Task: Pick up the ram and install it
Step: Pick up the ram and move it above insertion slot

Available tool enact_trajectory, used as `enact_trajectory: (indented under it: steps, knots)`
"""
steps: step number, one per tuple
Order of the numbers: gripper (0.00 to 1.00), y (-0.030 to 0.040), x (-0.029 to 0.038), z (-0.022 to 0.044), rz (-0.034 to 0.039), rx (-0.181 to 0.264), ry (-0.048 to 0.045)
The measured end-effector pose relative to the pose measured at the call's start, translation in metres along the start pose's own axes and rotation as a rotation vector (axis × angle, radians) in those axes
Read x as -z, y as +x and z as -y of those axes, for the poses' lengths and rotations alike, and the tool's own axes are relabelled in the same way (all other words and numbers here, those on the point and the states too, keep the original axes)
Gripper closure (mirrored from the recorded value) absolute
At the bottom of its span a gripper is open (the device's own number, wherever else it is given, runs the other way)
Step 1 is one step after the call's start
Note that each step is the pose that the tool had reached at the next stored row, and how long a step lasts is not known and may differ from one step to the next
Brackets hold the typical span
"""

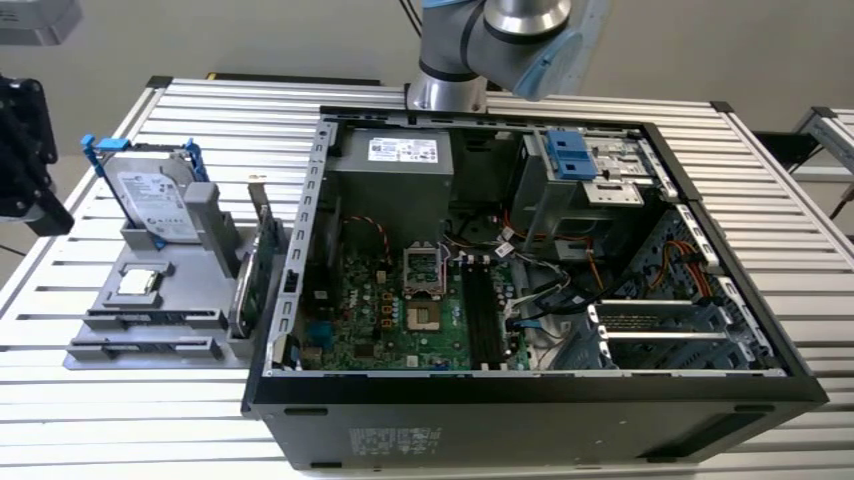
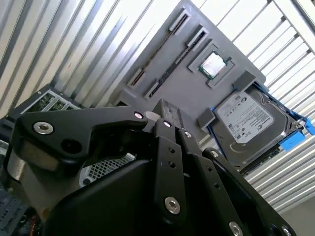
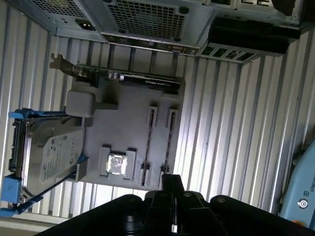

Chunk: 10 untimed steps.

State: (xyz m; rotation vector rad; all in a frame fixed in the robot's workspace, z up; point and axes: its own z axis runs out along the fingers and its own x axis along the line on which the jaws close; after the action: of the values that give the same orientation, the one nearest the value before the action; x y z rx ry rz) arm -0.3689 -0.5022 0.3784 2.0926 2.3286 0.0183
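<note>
The gripper [image 2: 160,114] hangs over the grey holder [image 2: 184,96], clear of everything on it. In both wrist views its jaws look drawn together at the tips, with nothing pinched between them. The ram [image 2: 175,62] is not yet lifted. It stands on its long edge in the holder's narrow slotted rails, a thin dark strip near the loose processor chip [image 2: 212,64]. That upright seating looks deliberate, I'd judge: it leaves both flat faces free for jaws to close on from above. It also keeps the stick in the attitude a slot needs.

In the exterior view the holder sits on the slatted metal surface [image 1: 240,110] at the nine o'clock side of the computer case [image 1: 534,390]. On the holder, the hard drive [image 1: 150,200] in its blue frame leans at the twelve o'clock end and the ram rails lie toward six o'clock. The green card [image 1: 260,270] stands on edge along the three o'clock side, between holder and case.

The case lies on its side with the panel off, so the motherboard [image 1: 360,320] faces up. Its long black memory slots [image 1: 487,315] run from twelve to six o'clock, just at three o'clock of the processor socket [image 1: 424,322]. I can make out no stick standing in them. This arrangement, I'd judge, lets parts be pressed in straight from above. The arm [image 1: 501,30] rises at the case's twelve o'clock.
</note>
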Motion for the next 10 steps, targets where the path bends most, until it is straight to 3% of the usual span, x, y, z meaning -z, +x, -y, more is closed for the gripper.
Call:
enact_trajectory:
  steps: [10]
  knots:
    - [1.0, 0.0, -0.001, 0.0, 0.002, -0.146, 0.0033]
